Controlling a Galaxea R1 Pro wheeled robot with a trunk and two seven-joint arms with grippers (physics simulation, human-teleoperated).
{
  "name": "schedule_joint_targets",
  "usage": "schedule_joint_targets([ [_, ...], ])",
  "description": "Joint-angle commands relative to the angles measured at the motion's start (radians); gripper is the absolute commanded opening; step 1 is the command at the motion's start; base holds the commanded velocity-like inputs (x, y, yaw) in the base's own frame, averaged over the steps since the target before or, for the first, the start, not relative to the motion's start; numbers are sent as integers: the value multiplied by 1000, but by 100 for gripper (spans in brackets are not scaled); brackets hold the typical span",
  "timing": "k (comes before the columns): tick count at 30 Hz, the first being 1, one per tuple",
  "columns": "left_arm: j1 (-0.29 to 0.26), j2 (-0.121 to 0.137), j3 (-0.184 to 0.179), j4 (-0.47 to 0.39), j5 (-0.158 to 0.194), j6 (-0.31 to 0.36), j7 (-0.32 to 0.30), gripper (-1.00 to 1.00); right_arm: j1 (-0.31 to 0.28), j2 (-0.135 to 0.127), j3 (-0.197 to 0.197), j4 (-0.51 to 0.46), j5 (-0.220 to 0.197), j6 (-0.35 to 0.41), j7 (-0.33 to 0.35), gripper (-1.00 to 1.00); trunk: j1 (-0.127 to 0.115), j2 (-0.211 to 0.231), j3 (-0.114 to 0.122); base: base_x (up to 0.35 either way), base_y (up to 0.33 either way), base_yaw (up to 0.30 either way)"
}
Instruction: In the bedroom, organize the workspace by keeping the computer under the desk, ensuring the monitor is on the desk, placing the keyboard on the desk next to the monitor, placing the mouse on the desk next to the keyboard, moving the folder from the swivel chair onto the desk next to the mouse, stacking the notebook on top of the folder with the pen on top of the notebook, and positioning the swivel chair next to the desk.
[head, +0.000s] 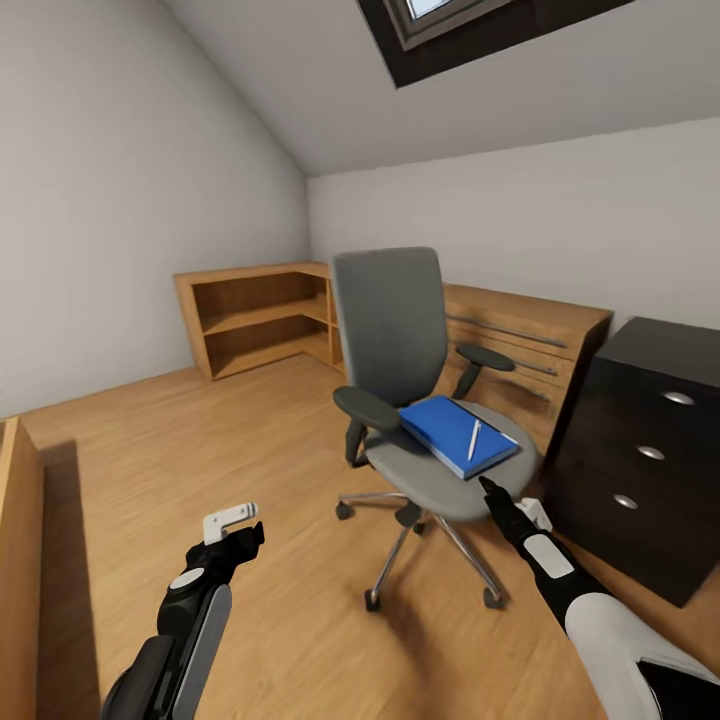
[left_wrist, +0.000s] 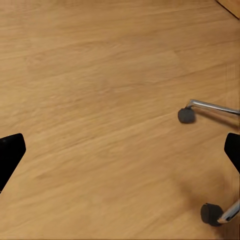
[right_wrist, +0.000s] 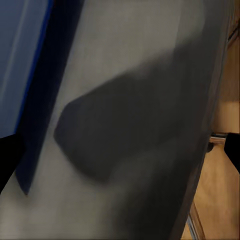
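A grey swivel chair (head: 390, 320) stands in the middle of the wooden floor. On its seat (head: 440, 485) lies a blue folder (head: 440, 425) with a white pen (head: 474, 440) resting on top. My right gripper (head: 490, 490) hovers open just above the seat's front edge, close to the folder's near corner. The right wrist view has the folder's blue edge (right_wrist: 20, 60) beside grey seat fabric (right_wrist: 140, 100), between the spread jaws of the right gripper (right_wrist: 120, 152). Left of the chair base, my left gripper (head: 255, 533) hangs open over bare floor, with two casters (left_wrist: 186, 115) nearby.
A low wooden corner shelf (head: 260, 315) and a wooden drawer unit (head: 530, 340) line the far walls. Right of the chair stands a dark drawer cabinet (head: 650, 450). A wooden furniture edge (head: 18, 560) sits at the far left. Open floor lies between it and the chair.
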Motion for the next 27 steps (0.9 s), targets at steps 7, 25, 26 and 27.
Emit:
schedule_joint_targets([
  [7,-1,0,0,-1,11,3,7,100,-1,1,-3,-2,-14,7,9,100,0,0,-1,320,0,0],
  [25,-1,0,-1,1,11,3,6,100,-1,1,-3,-2,-14,6,9,100,0,0,-1,321,1,0],
  [26,-1,0,-1,1,11,3,6,100,-1,1,-3,-2,-14,6,9,100,0,0,-1,321,40,0],
  [27,-1,0,-1,1,11,3,6,100,-1,1,-3,-1,-14,6,9,100,0,0,-1,321,74,0],
])
